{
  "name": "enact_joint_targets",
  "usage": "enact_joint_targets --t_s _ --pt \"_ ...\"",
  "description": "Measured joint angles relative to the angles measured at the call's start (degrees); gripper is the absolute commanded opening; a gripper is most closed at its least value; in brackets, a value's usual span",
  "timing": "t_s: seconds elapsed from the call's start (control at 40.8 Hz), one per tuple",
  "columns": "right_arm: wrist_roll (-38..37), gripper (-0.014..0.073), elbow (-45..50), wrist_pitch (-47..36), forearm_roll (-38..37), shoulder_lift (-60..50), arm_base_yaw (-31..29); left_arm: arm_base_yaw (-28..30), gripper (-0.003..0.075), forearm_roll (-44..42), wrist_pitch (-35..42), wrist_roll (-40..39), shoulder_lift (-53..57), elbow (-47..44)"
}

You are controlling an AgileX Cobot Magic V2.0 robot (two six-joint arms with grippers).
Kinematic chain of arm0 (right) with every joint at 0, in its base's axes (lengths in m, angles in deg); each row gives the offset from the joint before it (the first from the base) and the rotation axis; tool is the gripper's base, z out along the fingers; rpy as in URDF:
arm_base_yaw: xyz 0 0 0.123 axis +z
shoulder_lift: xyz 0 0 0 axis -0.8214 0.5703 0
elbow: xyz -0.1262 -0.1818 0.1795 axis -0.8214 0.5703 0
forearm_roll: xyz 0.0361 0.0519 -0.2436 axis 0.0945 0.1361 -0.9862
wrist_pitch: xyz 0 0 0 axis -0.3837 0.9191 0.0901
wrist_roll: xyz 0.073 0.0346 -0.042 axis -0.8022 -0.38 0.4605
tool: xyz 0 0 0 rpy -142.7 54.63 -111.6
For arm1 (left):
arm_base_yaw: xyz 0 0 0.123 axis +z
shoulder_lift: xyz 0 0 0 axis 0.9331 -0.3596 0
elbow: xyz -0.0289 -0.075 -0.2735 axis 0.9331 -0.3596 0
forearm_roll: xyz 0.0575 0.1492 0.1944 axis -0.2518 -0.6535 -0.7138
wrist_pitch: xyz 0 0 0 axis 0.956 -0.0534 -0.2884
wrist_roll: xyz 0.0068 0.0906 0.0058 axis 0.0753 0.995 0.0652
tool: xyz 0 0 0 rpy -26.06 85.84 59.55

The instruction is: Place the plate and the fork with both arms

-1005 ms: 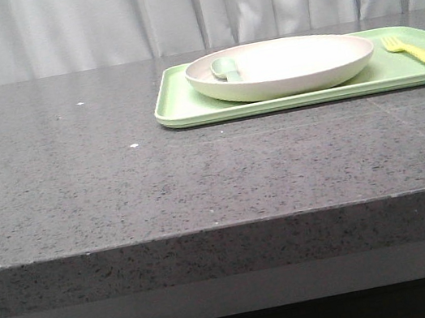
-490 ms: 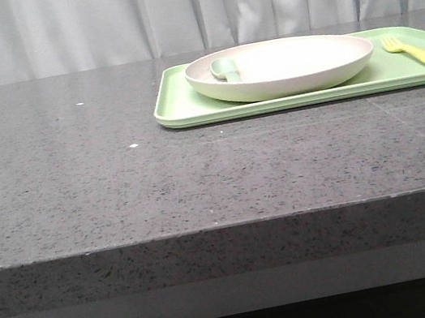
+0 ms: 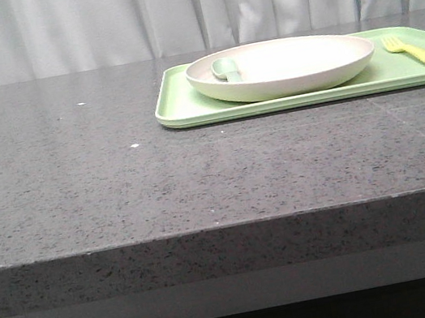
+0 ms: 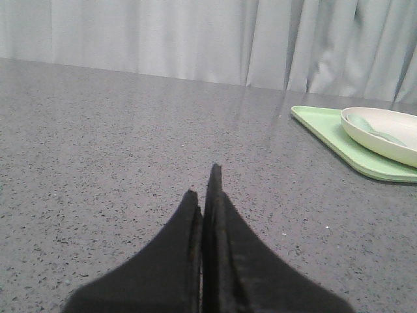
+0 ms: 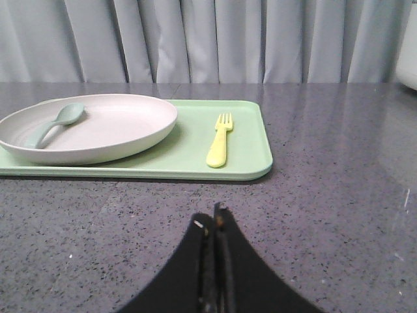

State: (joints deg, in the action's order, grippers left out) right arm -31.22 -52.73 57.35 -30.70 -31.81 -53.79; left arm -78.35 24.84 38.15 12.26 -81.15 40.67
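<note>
Plate and fork are the business here, and both grippers sit back from them with fingers pressed together, nothing between them: the left gripper (image 4: 203,179) low over bare table, well left of the tray, the right gripper (image 5: 210,218) well back from the tray's front edge. Out from there: the plate (image 3: 280,66) rests on the green tray (image 3: 179,107) at the far right of the table, a green spoon (image 3: 225,69) lying in its left side. The yellow fork (image 3: 418,53) lies flat on the tray just right of the plate, tines pointing far.

So plate and fork already sit side by side on the tray. That fits a finished placing with the arms drawn back; it fits equally a layout waiting to be lifted off elsewhere. These views don't settle which.

Surface: a dark grey speckled table (image 3: 119,192), a few white specks on its left. Behind, pale pleated curtain (image 3: 90,24) runs the whole width.
</note>
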Motion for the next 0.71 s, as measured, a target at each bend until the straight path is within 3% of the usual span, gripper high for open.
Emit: enact_joint_targets --t_s 0.711 --pt "0.0 -0.0068 0.0 -0.52 0.0 0.0 0.0 0.78 -0.002 0.0 0.09 0.0 0.0 0.0"
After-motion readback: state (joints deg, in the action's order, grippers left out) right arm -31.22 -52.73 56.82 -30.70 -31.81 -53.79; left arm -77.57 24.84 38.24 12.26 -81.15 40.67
